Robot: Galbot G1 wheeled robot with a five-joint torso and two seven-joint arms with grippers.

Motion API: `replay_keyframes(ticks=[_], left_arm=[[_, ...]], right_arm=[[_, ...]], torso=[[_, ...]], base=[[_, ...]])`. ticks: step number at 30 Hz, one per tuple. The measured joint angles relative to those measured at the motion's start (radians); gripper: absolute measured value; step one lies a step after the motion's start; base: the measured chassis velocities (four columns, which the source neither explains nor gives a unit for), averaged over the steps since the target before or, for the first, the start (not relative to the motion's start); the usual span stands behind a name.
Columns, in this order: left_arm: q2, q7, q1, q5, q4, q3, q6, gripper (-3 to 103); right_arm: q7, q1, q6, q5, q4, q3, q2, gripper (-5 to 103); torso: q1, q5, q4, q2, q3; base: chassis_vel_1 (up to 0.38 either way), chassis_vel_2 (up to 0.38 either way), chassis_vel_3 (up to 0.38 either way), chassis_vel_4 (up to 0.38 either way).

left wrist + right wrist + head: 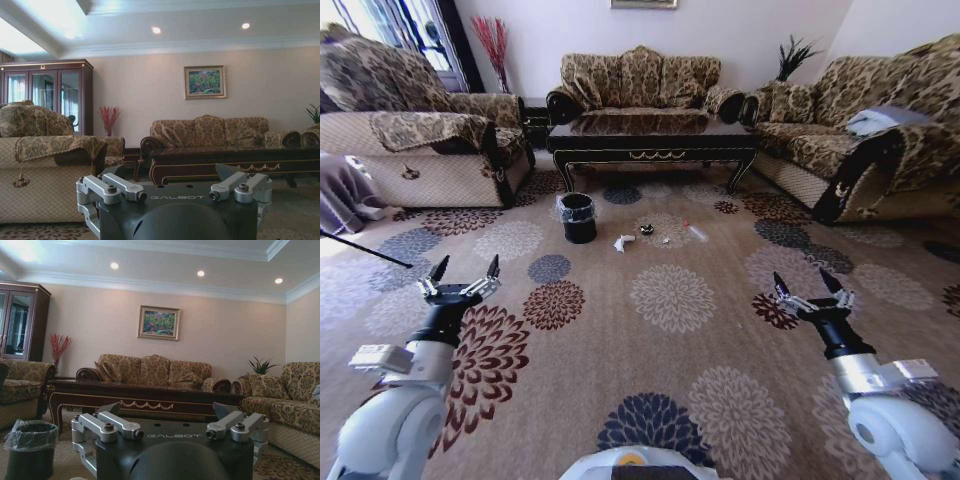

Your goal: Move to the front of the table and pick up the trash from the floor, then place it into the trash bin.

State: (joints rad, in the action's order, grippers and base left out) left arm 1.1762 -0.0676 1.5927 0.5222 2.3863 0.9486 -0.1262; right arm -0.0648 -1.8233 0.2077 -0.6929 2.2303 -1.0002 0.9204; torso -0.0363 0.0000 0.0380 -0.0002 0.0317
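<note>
Trash (624,242) beside bin (579,217) (grippers (465,274) (811,287) open).

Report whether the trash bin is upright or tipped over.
Upright. The trash bin stands on the floor with its bag-lined mouth facing up, before the table.

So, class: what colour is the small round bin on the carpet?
Black small round bin, clear bag liner; the head view shows it best.

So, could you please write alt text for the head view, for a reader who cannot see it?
Small bits of trash lie on the patterned carpet floor beside a black trash bin, in front of a dark wooden table ringed by sofas. Nearer the camera, the left gripper and right gripper are held open above the carpet.
</note>
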Motion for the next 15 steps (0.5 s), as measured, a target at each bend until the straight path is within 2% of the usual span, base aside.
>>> replay_keyframes(ticks=[10,15], left_arm=[[0.006,-0.011,0.008,-0.028,-0.009,-0.011,-0.011,100],[0.005,-0.010,0.013,-0.028,-0.008,-0.005,-0.011,100]], right_arm=[[0.002,0.013,-0.003,0.000,-0.013,0.018,0.004,100],[0.005,0.023,-0.001,0.002,-0.023,0.027,0.005,100]], torso=[[0.000,0.0000,0.0000,0.002,0.004],[0.000,-0.0002,0.0000,0.004,0.005]], base=[[0.000,0.000,0.000,0.000],[-0.099,0.078,0.092,-0.072]])
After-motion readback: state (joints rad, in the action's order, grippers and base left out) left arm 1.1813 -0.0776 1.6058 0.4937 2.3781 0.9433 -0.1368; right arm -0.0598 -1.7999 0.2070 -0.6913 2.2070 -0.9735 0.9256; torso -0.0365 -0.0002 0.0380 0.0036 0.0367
